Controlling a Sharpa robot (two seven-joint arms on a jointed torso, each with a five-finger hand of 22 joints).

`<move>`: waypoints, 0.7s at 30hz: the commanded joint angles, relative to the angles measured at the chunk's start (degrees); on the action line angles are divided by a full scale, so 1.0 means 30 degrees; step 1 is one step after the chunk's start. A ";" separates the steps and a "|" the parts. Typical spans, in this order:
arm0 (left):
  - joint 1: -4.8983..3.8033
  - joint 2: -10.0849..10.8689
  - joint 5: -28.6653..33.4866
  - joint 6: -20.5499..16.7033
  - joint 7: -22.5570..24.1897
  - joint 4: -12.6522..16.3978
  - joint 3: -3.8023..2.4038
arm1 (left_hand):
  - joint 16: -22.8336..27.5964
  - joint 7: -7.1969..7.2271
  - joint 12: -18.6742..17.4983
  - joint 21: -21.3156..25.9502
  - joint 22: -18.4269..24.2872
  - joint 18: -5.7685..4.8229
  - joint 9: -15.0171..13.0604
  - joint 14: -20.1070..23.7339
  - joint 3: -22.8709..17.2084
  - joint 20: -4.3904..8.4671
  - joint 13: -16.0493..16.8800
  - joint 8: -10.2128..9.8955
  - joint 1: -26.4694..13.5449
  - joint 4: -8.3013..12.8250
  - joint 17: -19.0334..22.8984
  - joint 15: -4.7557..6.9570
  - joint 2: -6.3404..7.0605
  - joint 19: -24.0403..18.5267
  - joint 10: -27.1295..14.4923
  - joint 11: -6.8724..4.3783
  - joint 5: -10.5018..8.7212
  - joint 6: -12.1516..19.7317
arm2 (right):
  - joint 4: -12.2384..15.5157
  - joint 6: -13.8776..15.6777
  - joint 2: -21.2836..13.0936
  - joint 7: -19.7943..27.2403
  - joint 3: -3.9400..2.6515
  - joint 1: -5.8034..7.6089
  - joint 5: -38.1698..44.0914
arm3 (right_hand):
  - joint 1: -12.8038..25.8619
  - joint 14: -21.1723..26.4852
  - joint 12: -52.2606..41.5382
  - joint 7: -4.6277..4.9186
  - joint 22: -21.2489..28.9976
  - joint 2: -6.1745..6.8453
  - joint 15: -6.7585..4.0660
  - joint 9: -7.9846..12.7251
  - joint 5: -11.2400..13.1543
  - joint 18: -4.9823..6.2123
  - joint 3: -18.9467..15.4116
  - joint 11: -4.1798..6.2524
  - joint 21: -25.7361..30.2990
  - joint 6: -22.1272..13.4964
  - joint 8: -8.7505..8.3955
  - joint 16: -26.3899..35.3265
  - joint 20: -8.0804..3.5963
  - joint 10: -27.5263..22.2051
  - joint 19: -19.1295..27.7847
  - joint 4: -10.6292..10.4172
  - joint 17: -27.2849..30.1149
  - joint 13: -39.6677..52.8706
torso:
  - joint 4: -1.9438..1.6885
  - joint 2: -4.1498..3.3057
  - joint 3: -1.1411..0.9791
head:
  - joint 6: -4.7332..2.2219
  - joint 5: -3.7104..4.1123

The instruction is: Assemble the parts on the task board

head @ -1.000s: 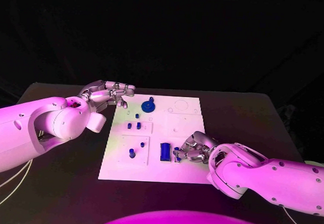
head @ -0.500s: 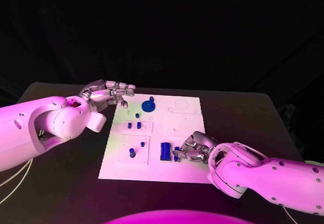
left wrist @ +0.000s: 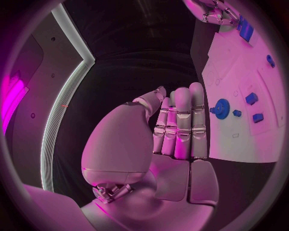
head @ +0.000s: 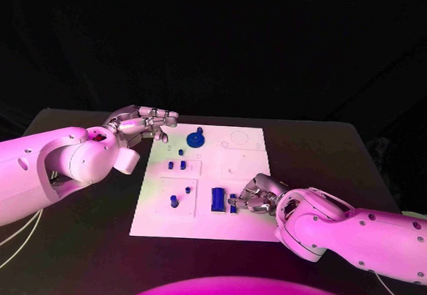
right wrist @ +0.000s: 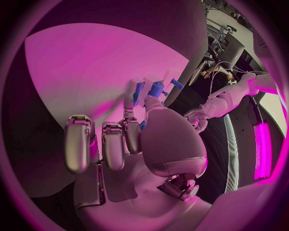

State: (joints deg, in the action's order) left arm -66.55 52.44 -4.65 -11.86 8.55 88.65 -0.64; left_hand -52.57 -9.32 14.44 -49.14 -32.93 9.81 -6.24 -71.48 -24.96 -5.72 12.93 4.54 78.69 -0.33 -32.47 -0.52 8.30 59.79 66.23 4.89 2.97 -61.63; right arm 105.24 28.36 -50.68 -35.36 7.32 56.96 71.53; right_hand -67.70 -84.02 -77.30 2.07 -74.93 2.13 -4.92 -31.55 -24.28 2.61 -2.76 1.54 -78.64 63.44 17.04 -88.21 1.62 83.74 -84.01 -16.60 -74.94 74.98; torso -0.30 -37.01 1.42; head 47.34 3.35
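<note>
We find the right hand (head: pixel 256 195) low over the near part of the flat white rectangular task board (head: pixel 238 225), its fingers pinching a small blue part (head: pixel 232 203) just beside a tall blue rectangular block (head: pixel 217 199). The left hand (head: pixel 143 124) hovers at the board's far left edge, fingers loosely apart and holding nothing, with a round blue gear (head: pixel 194 140) close beyond its fingertips.

right hand (head: pixel 257 195) crept slightly toward the near edge of the task board (head: pixel 238 228) and a touch to the right, fingers staying curled at the small blue part (head: pixel 232 203) beside the tall blue block (head: pixel 217 199); that small part sits a hair lower than 1.0 s ago; right forearm shifted with the hand
</note>
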 commanded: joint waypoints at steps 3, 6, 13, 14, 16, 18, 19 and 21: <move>-0.0014 -0.0019 0.0077 0.0333 0.0066 0.0036 -0.0013 | 0.0048 -0.0003 0.0060 0.0082 0.0021 0.0253 0.0020 0.0173 0.0055 -0.0037 0.0025 -0.0002 0.0015 0.0094 0.0020 -0.0008 -0.0144 0.0123 -0.0161 0.0005 -0.0022 0.0164 | 0.0183 -0.0304 -0.0153 -0.0062 0.0006 -0.0023 0.0572 | 0.0064 -0.1773 -0.0141 0.0124 -0.4104 0.0043 0.0022 -0.0039 0.0205 -0.0172 -0.0178 -0.0012 -0.0010 -0.0005 0.0057 -0.0064 -0.0013 0.0120 -0.0866 0.0056 -0.4013 0.2329 | 0.0008 -0.0008 -0.0006 | 0.0003 0.0010; -0.0014 -0.0015 0.0077 0.0329 0.0066 0.0036 -0.0013 | 0.0048 -0.0003 0.0060 0.0082 0.0021 0.0253 0.0020 0.0173 0.0055 -0.0037 0.0025 -0.0002 0.0015 0.0094 0.0020 -0.0008 -0.0144 0.0123 -0.0161 0.0005 -0.0022 0.0164 | 0.0288 -0.0318 -0.0275 0.0007 0.0006 -0.0024 0.0608 | 0.0008 -0.1775 -0.0145 0.0118 -0.4105 0.0052 0.0018 -0.0046 0.0223 -0.0172 -0.0197 -0.0006 -0.0012 -0.0004 0.0064 -0.0069 -0.0014 0.0122 -0.0866 0.0078 -0.4023 0.2334 | 0.0010 -0.0010 -0.0006 | 0.0000 -0.0006; -0.0013 -0.0014 0.0077 0.0327 0.0094 0.0025 -0.0013 | 0.0048 -0.0003 0.0060 0.0082 0.0021 0.0253 0.0020 0.0173 0.0055 -0.0037 0.0025 -0.0002 0.0015 0.0094 0.0020 -0.0008 -0.0144 0.0123 -0.0161 0.0005 -0.0022 0.0164 | 0.0436 -0.0467 -0.0438 0.0278 0.0006 -0.0032 0.0720 | -0.0834 -0.1776 -0.0176 0.0085 -0.4107 0.0143 -0.0015 -0.0135 0.0895 -0.0173 -0.0412 0.0028 -0.0016 -0.0019 0.0134 -0.0071 -0.0041 0.0138 -0.0867 0.0329 -0.4028 0.2378 | 0.0004 0.0000 0.0006 | -0.0033 -0.0015; -0.0012 -0.0015 0.0077 0.0325 0.0105 0.0021 -0.0012 | 0.0048 -0.0003 0.0060 0.0082 0.0021 0.0253 0.0020 0.0173 0.0055 -0.0037 0.0025 -0.0002 0.0015 0.0094 0.0020 -0.0008 -0.0144 0.0123 -0.0161 0.0005 -0.0022 0.0164 | 0.0440 -0.0385 -0.0461 0.0323 0.0006 -0.0033 0.0790 | -0.0902 -0.1777 -0.0167 0.0082 -0.4108 0.0138 -0.0017 -0.0142 0.0946 -0.0174 -0.0429 0.0029 -0.0020 -0.0020 0.0140 -0.0072 -0.0042 0.0134 -0.0868 0.0345 -0.4032 0.2374 | 0.0004 0.0000 0.0006 | -0.0033 -0.0015; -0.0011 -0.0019 0.0077 0.0323 0.0121 0.0012 -0.0012 | 0.0048 -0.0003 0.0060 0.0082 0.0021 0.0253 0.0020 0.0173 0.0055 -0.0037 0.0025 -0.0002 0.0015 0.0094 0.0020 -0.0008 -0.0144 0.0123 -0.0161 0.0005 -0.0022 0.0164 | 0.0449 -0.0214 -0.0519 0.0409 0.0004 -0.0035 0.0904 | -0.0941 -0.1780 -0.0170 0.0080 -0.4111 0.0126 -0.0017 -0.0146 0.0962 -0.0176 -0.0434 0.0031 -0.0033 -0.0021 0.0143 -0.0079 -0.0042 0.0136 -0.0872 0.0351 -0.4044 0.2377 | 0.0011 0.0021 0.0009 | -0.0055 0.0009; -0.0010 -0.0029 0.0077 0.0310 0.0142 -0.0005 -0.0011 | 0.0048 -0.0003 0.0060 0.0082 0.0021 0.0253 0.0020 0.0173 0.0055 -0.0037 0.0025 -0.0002 0.0015 0.0094 0.0020 -0.0008 -0.0144 0.0123 -0.0161 0.0005 -0.0022 0.0164 | 0.0490 0.0053 -0.0647 0.0673 0.0001 -0.0033 0.0925 | -0.1043 -0.1785 -0.0203 0.0074 -0.4118 0.0099 -0.0020 -0.0155 0.0990 -0.0182 -0.0446 0.0036 -0.0062 -0.0020 0.0151 -0.0092 -0.0044 0.0153 -0.0881 0.0374 -0.4068 0.2401 | 0.0028 0.0055 0.0013 | -0.0106 -0.0012; -0.0010 -0.0040 0.0077 0.0303 0.0159 -0.0020 -0.0011 | 0.0048 -0.0003 0.0060 0.0082 0.0021 0.0253 0.0020 0.0173 0.0055 -0.0037 0.0025 -0.0002 0.0015 0.0094 0.0020 -0.0008 -0.0144 0.0123 -0.0161 0.0005 -0.0022 0.0164 | 0.0511 0.0253 -0.0739 0.1110 -0.0004 -0.0022 0.0720 | -0.1083 -0.1778 -0.0144 0.0073 -0.4100 0.0087 -0.0021 -0.0158 0.0991 -0.0168 -0.0451 0.0038 0.0013 -0.0024 0.0152 -0.0075 -0.0045 0.0124 -0.0859 0.0382 -0.4037 0.2364 | 0.0015 0.0063 0.0022 | -0.0112 -0.0011; -0.0007 -0.0074 0.0088 0.0290 0.0204 -0.0068 -0.0009 | 0.0048 -0.0003 0.0060 0.0082 0.0021 0.0253 0.0020 0.0173 0.0055 -0.0037 0.0025 -0.0002 0.0015 0.0094 0.0020 -0.0008 -0.0144 0.0123 -0.0161 0.0005 -0.0022 0.0164 | 0.0480 0.0710 -0.0911 0.2450 -0.0014 0.0068 -0.0260 | -0.1461 -0.1701 0.0437 0.0136 -0.3925 -0.0090 -0.0007 -0.0116 0.0849 -0.0038 -0.0376 -0.0003 0.0730 -0.0274 0.0019 0.0108 -0.0043 -0.0182 -0.0637 0.0464 -0.3704 0.2005 | 0.0002 0.0089 0.0033 | -0.0178 0.0047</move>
State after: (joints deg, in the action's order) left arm -66.54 52.37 -4.65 -11.81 8.53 88.43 -0.64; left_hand -52.57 -9.32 14.44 -49.14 -32.94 9.82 -6.24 -71.47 -24.96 -5.72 12.92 4.54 78.69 -0.33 -32.48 -0.52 8.30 59.79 66.23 4.89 2.97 -61.63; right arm 106.66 28.60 -53.31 -33.27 7.32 57.04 72.56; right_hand -71.87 -84.02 -76.40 2.51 -74.91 1.96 -4.92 -31.93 -21.63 2.60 -3.77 1.50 -76.68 62.85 17.26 -88.01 1.62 83.51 -84.01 -15.54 -74.93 75.22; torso -0.25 -36.88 1.45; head 46.99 3.34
